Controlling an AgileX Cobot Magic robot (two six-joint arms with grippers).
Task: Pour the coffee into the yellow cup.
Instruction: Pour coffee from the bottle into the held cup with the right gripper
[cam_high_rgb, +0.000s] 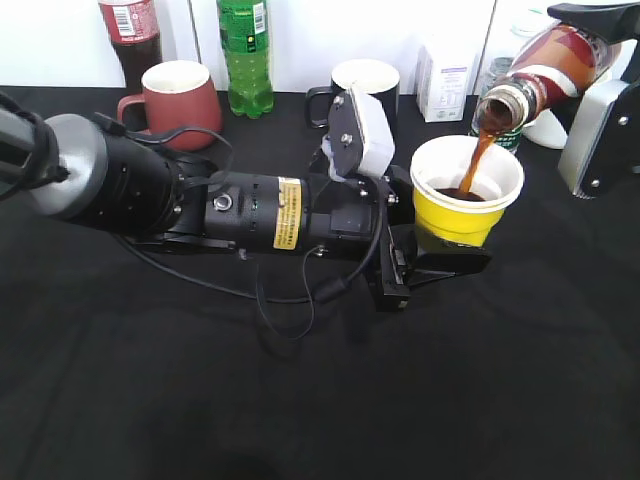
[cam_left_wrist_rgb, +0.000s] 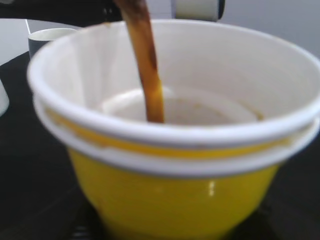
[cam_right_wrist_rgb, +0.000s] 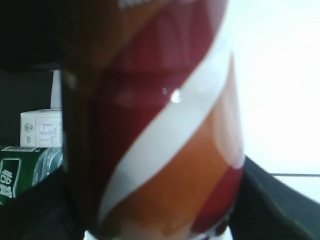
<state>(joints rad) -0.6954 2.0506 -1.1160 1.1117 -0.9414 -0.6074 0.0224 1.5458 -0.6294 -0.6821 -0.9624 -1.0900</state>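
The yellow cup is held up above the black table, right of centre, between the jaws of my left gripper, which is shut on it. It fills the left wrist view. The coffee bottle is tilted neck-down at the upper right, held by my right gripper, which is shut on it. A brown stream of coffee runs from its mouth into the cup, also seen in the left wrist view. The bottle's orange, red and white label fills the right wrist view.
At the back stand a maroon mug, a dark cola bottle, a green-labelled bottle, a black mug and a white carton. My left arm and its cable lie across the table's middle.
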